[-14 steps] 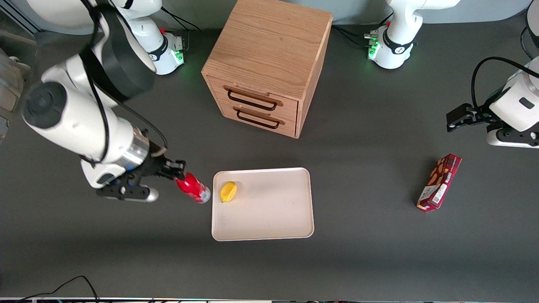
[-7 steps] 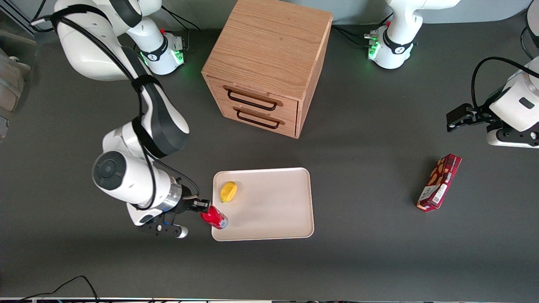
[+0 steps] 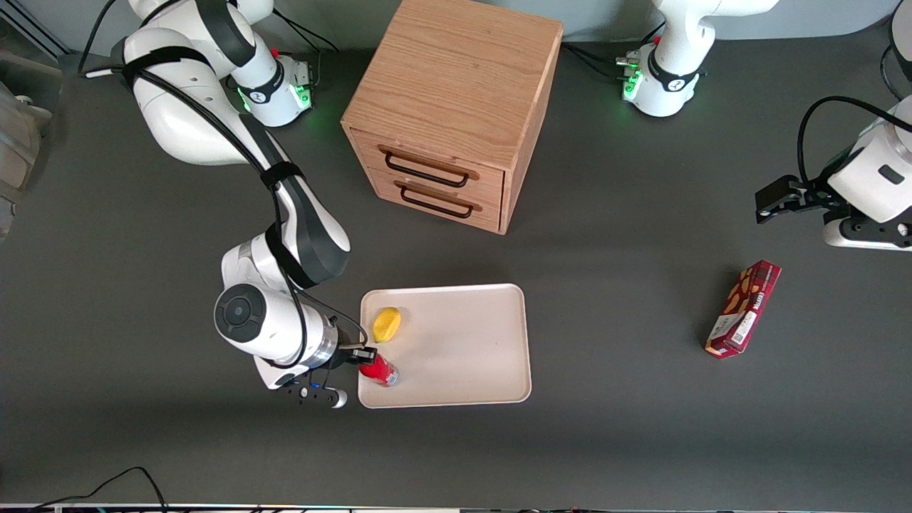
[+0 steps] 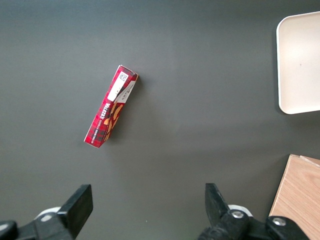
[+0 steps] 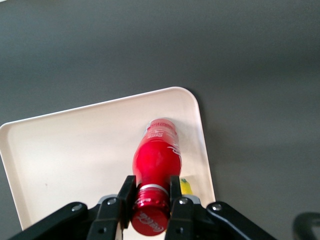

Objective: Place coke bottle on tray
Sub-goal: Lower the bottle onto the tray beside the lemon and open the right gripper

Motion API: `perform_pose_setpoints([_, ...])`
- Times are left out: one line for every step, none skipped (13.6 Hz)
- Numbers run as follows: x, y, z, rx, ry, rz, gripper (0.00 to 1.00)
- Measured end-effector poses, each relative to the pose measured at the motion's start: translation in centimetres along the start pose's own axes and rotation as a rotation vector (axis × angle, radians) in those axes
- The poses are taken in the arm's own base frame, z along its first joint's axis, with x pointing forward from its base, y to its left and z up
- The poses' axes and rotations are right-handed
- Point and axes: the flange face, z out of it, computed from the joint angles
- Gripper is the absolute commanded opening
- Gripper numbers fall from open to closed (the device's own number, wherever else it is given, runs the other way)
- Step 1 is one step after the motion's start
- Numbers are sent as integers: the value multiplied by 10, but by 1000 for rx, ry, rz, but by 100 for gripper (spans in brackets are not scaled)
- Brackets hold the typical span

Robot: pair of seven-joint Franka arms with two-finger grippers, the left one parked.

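Observation:
My right gripper [image 3: 363,354] is shut on the neck of the coke bottle [image 3: 379,370], a small red bottle with a red cap. It holds the bottle tilted over the corner of the cream-white tray [image 3: 470,370] nearest the front camera, at the working arm's end. In the right wrist view the fingers [image 5: 126,192] clamp the neck just above the cap, the gripper [image 5: 150,194] sits over the tray [image 5: 65,155], and the bottle [image 5: 156,155] points down at it. I cannot tell whether the base touches the tray.
A yellow fruit [image 3: 387,324] lies on the tray, farther from the front camera than the bottle. The wooden two-drawer cabinet [image 3: 456,107] stands farther back. A dark red snack box [image 3: 743,308] lies toward the parked arm's end.
My gripper has carried the bottle from the bare table beside the tray, nearer to the front camera, then over the tray's near corner. The arm has come lower.

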Motion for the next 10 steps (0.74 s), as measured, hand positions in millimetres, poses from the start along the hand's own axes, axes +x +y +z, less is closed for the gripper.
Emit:
perform_pose_setpoints([0, 0, 0, 0, 1, 6, 51])
perform_pose_setpoints([0, 0, 0, 0, 1, 11, 66])
perform_pose_setpoints([1, 0, -1, 3, 5, 13, 78])
perform_pose_setpoints([2, -1, -3, 8, 13, 14, 95])
perform_pose_setpoints([3, -2, -7, 15, 25, 16, 100])
perform_pose_setpoints([5, -4, -15, 27, 45, 19, 100])
perform_pose_setpoints([8, -6, -26, 44, 74, 20, 100])
perform_pose_setpoints([10, -7, -40, 59, 100, 20, 100])
perform_pose_setpoints([12, -9, -61, 75, 130, 19, 100])
perform_pose_setpoints([12, -11, -91, 92, 164, 16, 100])
